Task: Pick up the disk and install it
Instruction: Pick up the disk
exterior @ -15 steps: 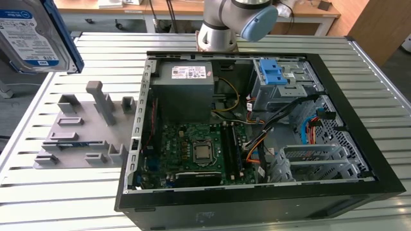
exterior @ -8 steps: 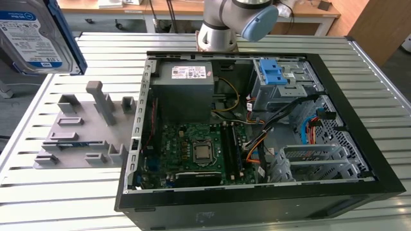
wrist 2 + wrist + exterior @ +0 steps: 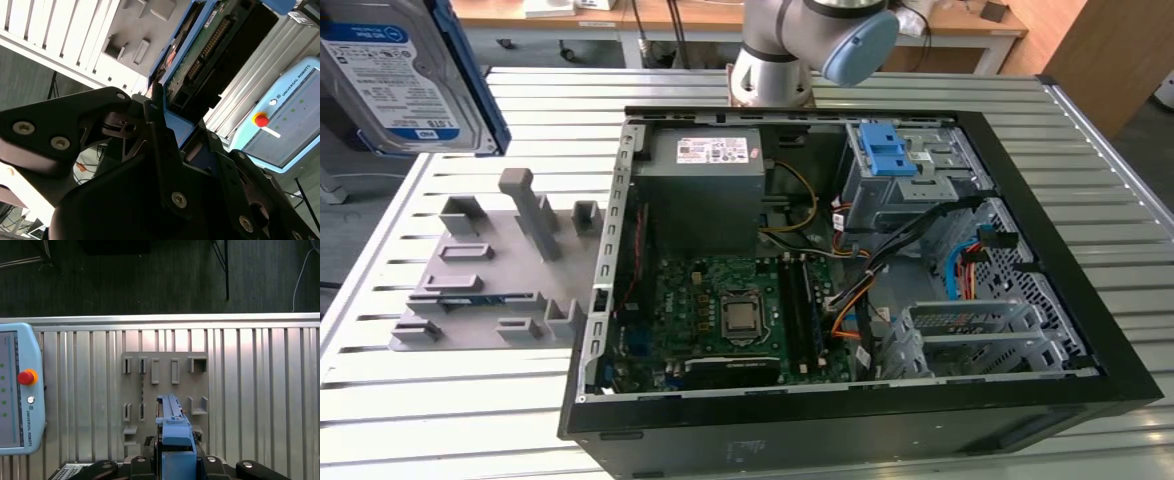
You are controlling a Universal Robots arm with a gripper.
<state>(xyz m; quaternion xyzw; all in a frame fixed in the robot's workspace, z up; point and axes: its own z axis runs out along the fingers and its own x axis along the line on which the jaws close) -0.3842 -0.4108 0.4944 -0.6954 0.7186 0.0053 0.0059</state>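
Note:
The disk point(image 3: 400, 75) hangs high at the exterior view's upper left, off the slatted table, its white-and-blue label facing the camera and a blue carrier along its edge. In the first wrist view the disk point(image 3: 175, 437) shows edge-on with its blue carrier, and my gripper point(image 3: 176, 461) is shut on it from both sides. The second wrist view shows the disk's point(image 3: 200, 55) green circuit-board side, with the black fingers point(image 3: 152, 120) clamped on the blue frame.
The open computer case point(image 3: 1067, 240) lies on the table with a grey cage with blue latches point(image 3: 894, 160), a power-supply box point(image 3: 707, 185) and a motherboard point(image 3: 734, 310). A grey fixture plate point(image 3: 494, 270) lies beside it. A teach pendant point(image 3: 20, 390) lies nearby.

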